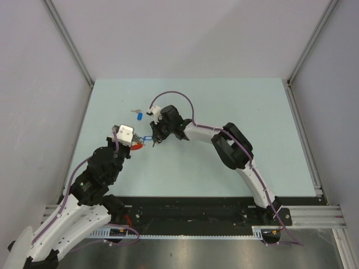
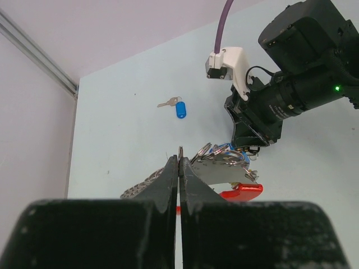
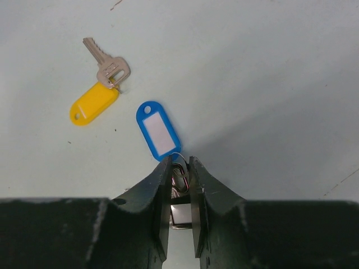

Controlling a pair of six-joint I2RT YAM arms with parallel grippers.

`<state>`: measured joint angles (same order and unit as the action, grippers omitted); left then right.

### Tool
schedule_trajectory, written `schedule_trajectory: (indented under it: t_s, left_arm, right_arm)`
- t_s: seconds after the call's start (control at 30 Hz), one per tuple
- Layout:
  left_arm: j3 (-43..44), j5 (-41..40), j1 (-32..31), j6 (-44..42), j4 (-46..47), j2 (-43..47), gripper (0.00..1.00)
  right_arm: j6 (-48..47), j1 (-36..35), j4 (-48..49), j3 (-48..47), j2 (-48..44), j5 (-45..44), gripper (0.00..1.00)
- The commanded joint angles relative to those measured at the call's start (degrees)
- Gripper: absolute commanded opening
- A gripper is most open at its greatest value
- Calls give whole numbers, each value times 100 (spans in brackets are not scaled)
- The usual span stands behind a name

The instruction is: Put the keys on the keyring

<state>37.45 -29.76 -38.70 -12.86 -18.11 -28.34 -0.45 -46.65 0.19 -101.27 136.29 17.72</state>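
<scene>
The left claw has its fingers pressed together on a thin metal sliver, seemingly the silver wire of the keyring. The keyring's red arc juts out at 3 o'clock of the fingertips, and most of its loop is cut off behind the fingers. At 3 o'clock of the tips, a tangle of small split rings is too crowded to sort out. A chain at 9 o'clock is half hidden.

The right claw has its jaws narrowly apart around the wire loop of a blue tag. Whether they pinch the loop cannot be told, and the metal deeper between them is hard to make out. The tag's white insert is blank.

A yellow-tagged key lies on the table at 11 o'clock of that tag. A blue-tagged key lies loose at 12 o'clock of the left claw, well apart from it.
</scene>
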Motion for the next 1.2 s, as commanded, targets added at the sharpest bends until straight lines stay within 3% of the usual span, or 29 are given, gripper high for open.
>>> schedule_trajectory:
  t_s: [0.0,0.07,0.2,0.37,0.73,1.17]
  left_arm:
    - [17,110,47,109,334,65,0]
    - [17,137,47,109,334,56,0]
    - [17,154,47,108,334,65,0]
    - [25,356,47,100,352,83,0]
    - [52,761,47,82,326,188,1]
    - [69,989,47,126,317,215,0]
  right_arm:
    - [18,77,69,-217,56,276,21]
    - [19,104,96,-191,47,338,17]
    - [18,130,69,-121,-119,399,0]
    - [-34,218,209,502,-848,540,0]
    - [-210,561,491,2882,-3141,286,0]
    - [141,596,2160,5459,-4179,-356,0]
